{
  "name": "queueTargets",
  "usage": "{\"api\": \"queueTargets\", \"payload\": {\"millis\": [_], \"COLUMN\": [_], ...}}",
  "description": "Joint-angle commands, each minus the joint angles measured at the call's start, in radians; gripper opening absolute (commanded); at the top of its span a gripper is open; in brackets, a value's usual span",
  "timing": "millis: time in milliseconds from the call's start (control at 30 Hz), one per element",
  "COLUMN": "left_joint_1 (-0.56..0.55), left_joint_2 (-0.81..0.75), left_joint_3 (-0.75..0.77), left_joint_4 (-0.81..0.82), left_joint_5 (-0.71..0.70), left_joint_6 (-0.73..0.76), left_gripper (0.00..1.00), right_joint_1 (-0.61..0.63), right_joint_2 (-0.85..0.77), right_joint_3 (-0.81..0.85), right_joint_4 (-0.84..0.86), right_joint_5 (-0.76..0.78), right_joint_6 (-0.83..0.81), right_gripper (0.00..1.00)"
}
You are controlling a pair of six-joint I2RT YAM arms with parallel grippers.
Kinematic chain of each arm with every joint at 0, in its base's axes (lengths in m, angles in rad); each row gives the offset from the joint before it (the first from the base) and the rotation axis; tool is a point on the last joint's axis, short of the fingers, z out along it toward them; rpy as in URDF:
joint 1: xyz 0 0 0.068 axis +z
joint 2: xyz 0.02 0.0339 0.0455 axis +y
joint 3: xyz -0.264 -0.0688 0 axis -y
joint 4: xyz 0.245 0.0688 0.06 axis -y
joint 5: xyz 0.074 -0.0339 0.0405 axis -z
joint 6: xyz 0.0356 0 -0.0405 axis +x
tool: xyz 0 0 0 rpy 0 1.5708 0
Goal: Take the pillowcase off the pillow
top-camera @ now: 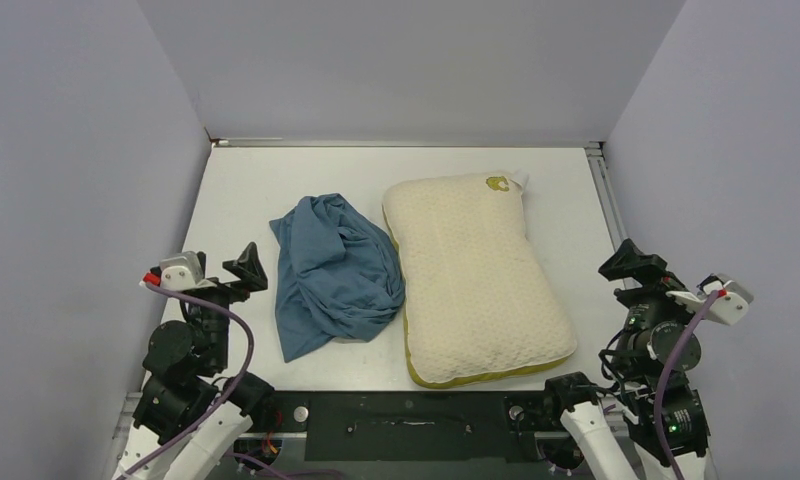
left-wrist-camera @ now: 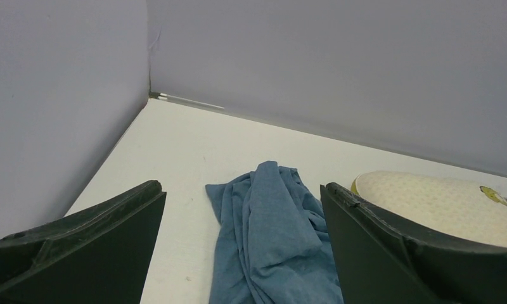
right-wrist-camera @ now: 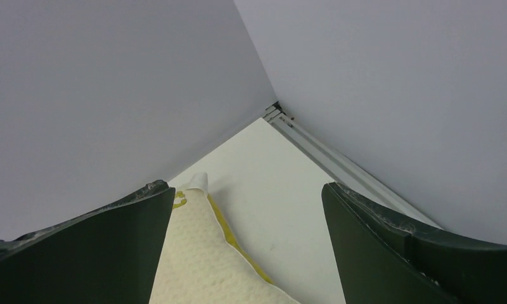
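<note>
Overhead and wrist views. The blue pillowcase [top-camera: 334, 275] lies crumpled on the white table [top-camera: 246, 190], fully off the pillow [top-camera: 476, 280] and touching its left edge. The cream quilted pillow, edged in mustard yellow, lies flat right of centre. Its far right corner carries a small yellow logo [top-camera: 496, 183] and a white tag [top-camera: 521, 180], both too small to read. The left gripper [left-wrist-camera: 241, 190] and the right gripper [right-wrist-camera: 248, 189] sit at the near corners with jaws spread apart, holding nothing.
</note>
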Motion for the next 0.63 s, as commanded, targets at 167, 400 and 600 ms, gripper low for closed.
{"api": "queueTargets", "payload": {"millis": [167, 400, 600], "left_joint_1": [0.088, 0.161, 0.189], "left_joint_2": [-0.043, -0.064, -0.066], "left_joint_3": [-0.068, -0.092, -0.094], "left_joint_4": [0.046, 0.071, 0.067], "left_joint_5": [0.01, 0.089, 0.109], "left_joint_6": [0.01, -0.01, -0.018], "left_gripper": [0.96, 0.96, 0.96], "right_joint_1": [0.01, 0.006, 0.003], "right_joint_2": [-0.046, -0.084, -0.073], "right_joint_3": [-0.129, -0.165, -0.167], "right_joint_4": [0.133, 0.173, 0.181], "right_joint_5": [0.04, 0.042, 0.013], "right_joint_6": [-0.125, -0.149, -0.155], "right_gripper": [0.9, 0.9, 0.9]}}
